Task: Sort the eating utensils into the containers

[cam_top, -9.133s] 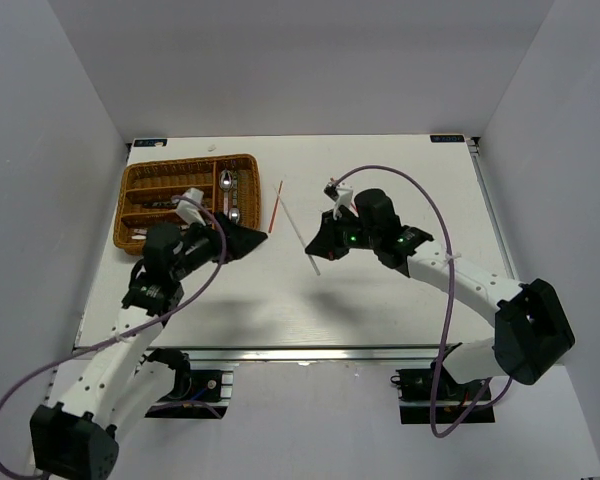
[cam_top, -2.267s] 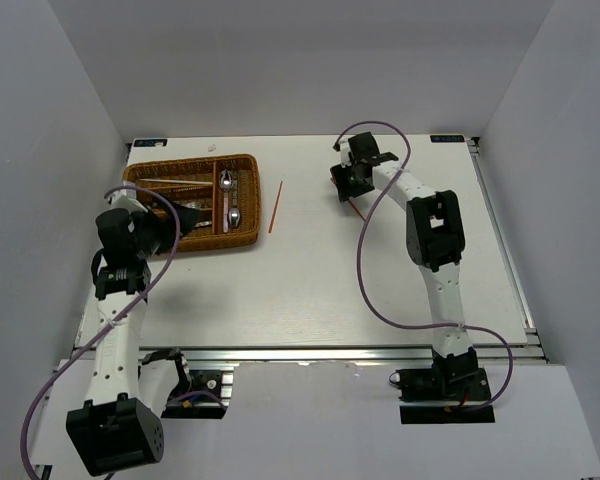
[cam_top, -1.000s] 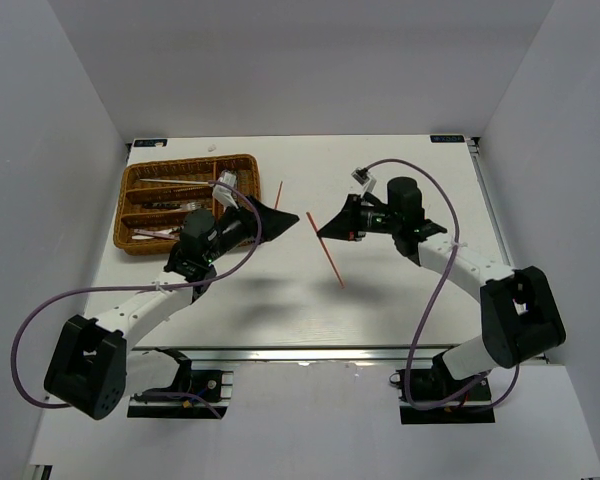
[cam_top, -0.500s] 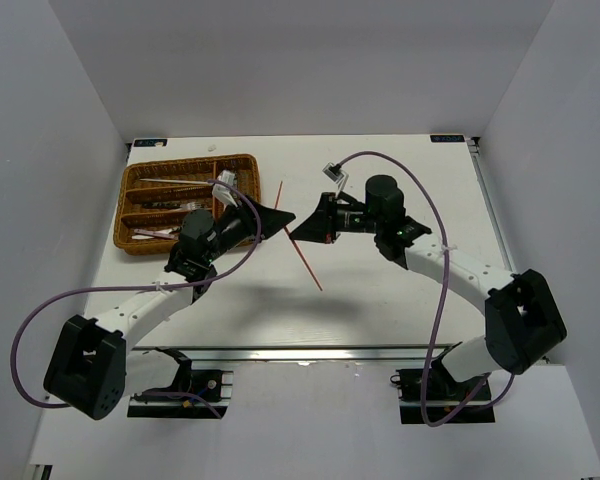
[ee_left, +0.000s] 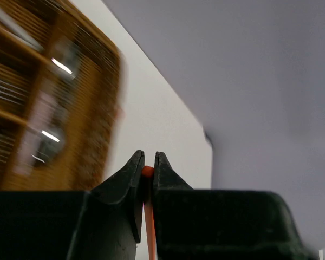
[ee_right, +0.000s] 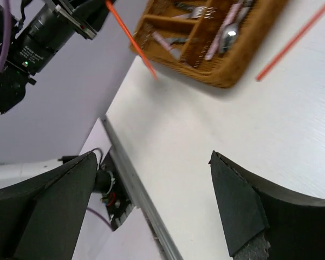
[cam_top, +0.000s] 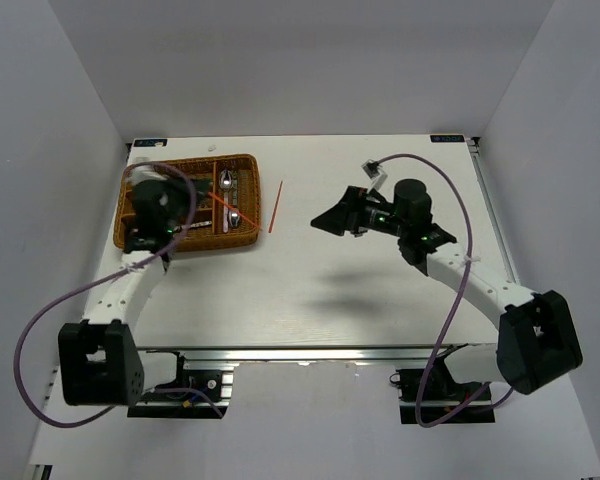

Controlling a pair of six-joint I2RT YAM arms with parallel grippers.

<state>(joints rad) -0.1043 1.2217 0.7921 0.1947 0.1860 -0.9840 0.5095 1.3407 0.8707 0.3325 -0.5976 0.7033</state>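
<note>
Hovering over tray (cam_top: 188, 159), chopstick (ee_left: 147, 173) is gripped tight in left pincer (ee_left: 149, 158); best aligned lengthwise with compartment before release; right pincer (ee_right: 153, 157) is spread wide, empty; second chopstick (cam_top: 275, 207) lies on surface (cam_top: 380, 290) beside tray.

In the left wrist view the wicker tray (ee_left: 59, 108) is smeared by motion blur and runs off the left edge, its utensils (ee_left: 43, 116) mere streaks. Only a short orange stub of the held chopstick (ee_left: 147, 172) shows between the left gripper (ee_left: 148, 158) fingers. In the right wrist view the tray's far end and the loose chopstick (ee_right: 292, 40) leave the frame at the top
</note>
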